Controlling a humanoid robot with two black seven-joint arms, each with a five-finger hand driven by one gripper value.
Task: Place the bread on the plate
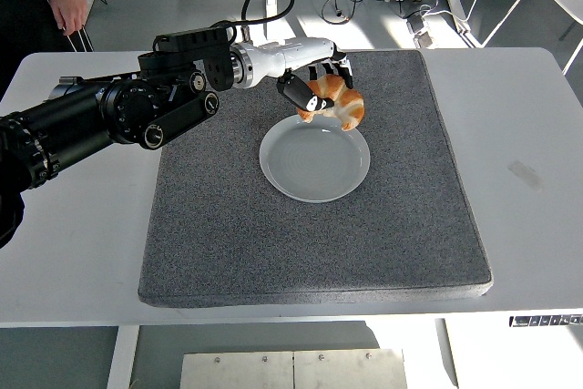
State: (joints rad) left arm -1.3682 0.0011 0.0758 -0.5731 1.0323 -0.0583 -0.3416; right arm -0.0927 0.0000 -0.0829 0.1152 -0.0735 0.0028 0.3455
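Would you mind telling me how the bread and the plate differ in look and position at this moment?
The bread is golden-brown, lumpy and curved; the plate is pale, smooth and round. The bread is gripped by the left robot hand, whereas the plate lies flat on the grey mat with nothing on it. The bread looks much smaller than the plate, showing over its far rim. Both appear over the middle of the mat.
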